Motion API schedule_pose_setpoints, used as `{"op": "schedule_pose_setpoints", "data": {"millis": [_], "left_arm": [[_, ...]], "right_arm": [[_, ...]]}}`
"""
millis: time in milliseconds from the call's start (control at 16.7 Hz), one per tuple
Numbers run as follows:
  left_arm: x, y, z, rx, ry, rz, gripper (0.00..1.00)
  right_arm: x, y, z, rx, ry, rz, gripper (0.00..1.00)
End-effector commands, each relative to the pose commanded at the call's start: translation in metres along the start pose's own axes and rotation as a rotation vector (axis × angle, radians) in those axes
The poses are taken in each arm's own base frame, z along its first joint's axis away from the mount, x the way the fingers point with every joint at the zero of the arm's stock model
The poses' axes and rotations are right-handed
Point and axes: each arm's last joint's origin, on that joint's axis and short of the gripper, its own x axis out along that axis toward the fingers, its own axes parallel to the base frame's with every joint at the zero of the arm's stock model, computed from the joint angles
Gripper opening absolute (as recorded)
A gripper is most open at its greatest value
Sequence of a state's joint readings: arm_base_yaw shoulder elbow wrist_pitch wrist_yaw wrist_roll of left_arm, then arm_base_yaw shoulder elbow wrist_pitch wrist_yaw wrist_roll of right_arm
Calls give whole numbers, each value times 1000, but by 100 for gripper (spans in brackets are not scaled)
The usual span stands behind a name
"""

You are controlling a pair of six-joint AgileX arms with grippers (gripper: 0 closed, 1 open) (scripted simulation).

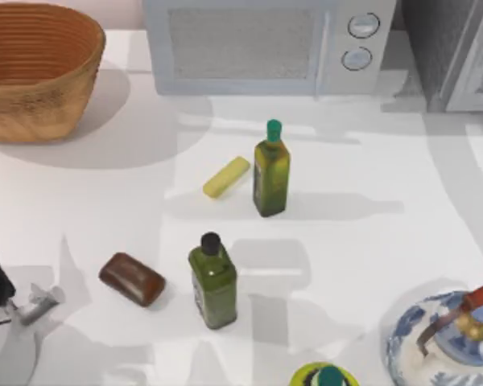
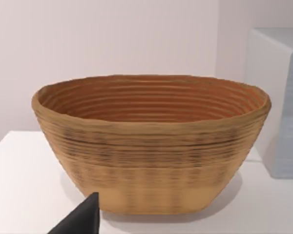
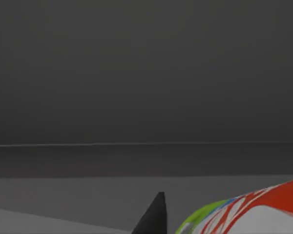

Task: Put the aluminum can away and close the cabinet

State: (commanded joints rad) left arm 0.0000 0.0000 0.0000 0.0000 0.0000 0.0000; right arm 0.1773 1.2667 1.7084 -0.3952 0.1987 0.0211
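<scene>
The aluminum can [image 3: 254, 209], red and white with a yellow-green band, lies at the frame's edge in the right wrist view, inside a dark grey space with a flat floor and back wall. A black tip of my right gripper [image 3: 154, 219] stands right beside the can. The cabinet [image 1: 439, 48] is the dark speckled box at the table's far right corner, with its pale framed door panel [image 1: 481, 68] swung outward. My left gripper [image 2: 80, 219] is parked at the table's front left, facing the basket.
A woven basket [image 1: 32, 72] stands at the far left and a white microwave [image 1: 266, 48] at the back. Two green oil bottles [image 1: 271, 169] [image 1: 213, 281], a yellow bar [image 1: 226, 178] and a brown block [image 1: 132, 279] stand mid-table. A blue-white teapot [image 1: 443, 342] sits front right.
</scene>
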Motion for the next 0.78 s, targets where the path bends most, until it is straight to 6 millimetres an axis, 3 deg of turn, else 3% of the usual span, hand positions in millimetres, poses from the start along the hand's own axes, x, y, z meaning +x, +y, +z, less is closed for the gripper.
{"op": "schedule_pose_setpoints", "data": {"millis": [180,600,780], "left_arm": [[0,0,0,0,0,0,100],[0,0,0,0,0,0,100],[0,0,0,0,0,0,100]], "right_arm": [[19,6,-7,-11,52,12,0],[23,6,-9,-12,67,9,0],[46,8,-9,-17,109,7,0]]}}
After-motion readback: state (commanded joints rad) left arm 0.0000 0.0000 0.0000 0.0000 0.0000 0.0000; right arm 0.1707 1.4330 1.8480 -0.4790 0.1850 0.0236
